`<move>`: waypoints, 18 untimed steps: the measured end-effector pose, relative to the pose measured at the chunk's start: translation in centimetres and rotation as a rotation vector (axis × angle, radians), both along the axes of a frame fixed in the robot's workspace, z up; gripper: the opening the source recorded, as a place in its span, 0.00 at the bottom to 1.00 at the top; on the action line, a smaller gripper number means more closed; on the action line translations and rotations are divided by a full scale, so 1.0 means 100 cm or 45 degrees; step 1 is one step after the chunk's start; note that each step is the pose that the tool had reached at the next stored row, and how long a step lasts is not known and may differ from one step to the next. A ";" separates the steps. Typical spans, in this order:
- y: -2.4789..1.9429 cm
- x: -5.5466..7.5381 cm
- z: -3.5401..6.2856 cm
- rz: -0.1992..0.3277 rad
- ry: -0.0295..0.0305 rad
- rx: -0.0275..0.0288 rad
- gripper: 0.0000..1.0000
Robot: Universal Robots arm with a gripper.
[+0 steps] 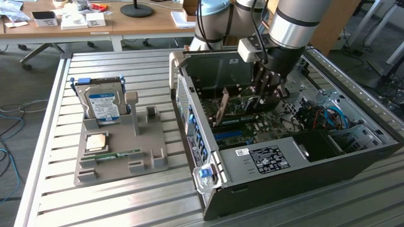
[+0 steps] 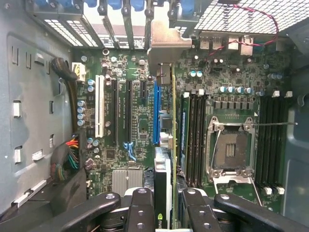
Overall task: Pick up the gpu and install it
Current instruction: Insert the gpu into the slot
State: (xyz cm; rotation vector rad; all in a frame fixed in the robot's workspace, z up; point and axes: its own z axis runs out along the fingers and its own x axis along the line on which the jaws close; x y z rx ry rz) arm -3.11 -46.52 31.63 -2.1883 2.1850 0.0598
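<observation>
Slats of a metal table [image 1: 50, 189] carry a grey holder [image 1: 151, 156] at the exterior view's left. A blue-labelled hard drive [image 1: 104, 106] stands upright at the holder's far end. A processor chip [image 1: 96, 142] and a green RAM stick [image 1: 120, 155] lie flat nearer the camera.

To the right of the holder an open computer case [image 1: 303, 175] lies on its side, with the motherboard [image 2: 135, 121] facing up.

The arm [image 1: 296, 23] comes down from above the case's far wall. Its last section is nearly vertical and its wrist is inside the case opening. The gripper [image 1: 266, 97] points straight down at the board.

Its jaws are drawn in to a narrow gap. The dark fingers [image 2: 142, 212] are clamped on the two flat faces of the gpu [image 2: 163, 169], so the card is held, not loose. The gpu stands on edge over the motherboard, between a blue slot [image 2: 155, 111] and the black memory slots [image 2: 195, 140]. It is just beside the blue slot and parallel to it. Its silvery bracket [image 2: 166, 46] is at the case's rear wall, against the row of slot openings. Whether the card's lower edge is seated in a slot cannot be told.

Beyond the memory slots, the processor socket [image 2: 231, 150] sits open.
</observation>
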 end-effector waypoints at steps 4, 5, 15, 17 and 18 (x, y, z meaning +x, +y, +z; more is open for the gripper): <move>0.0000 -0.002 -0.0036 0.001 0.0001 -0.0002 0.27; 0.0000 -0.003 -0.0045 0.001 0.0000 -0.0001 0.27; 0.0000 -0.009 -0.0126 0.001 0.0000 -0.0002 0.27; 0.0000 -0.010 -0.0133 0.002 0.0001 -0.0005 0.27; 0.0000 -0.010 -0.0134 0.002 0.0002 -0.0005 0.27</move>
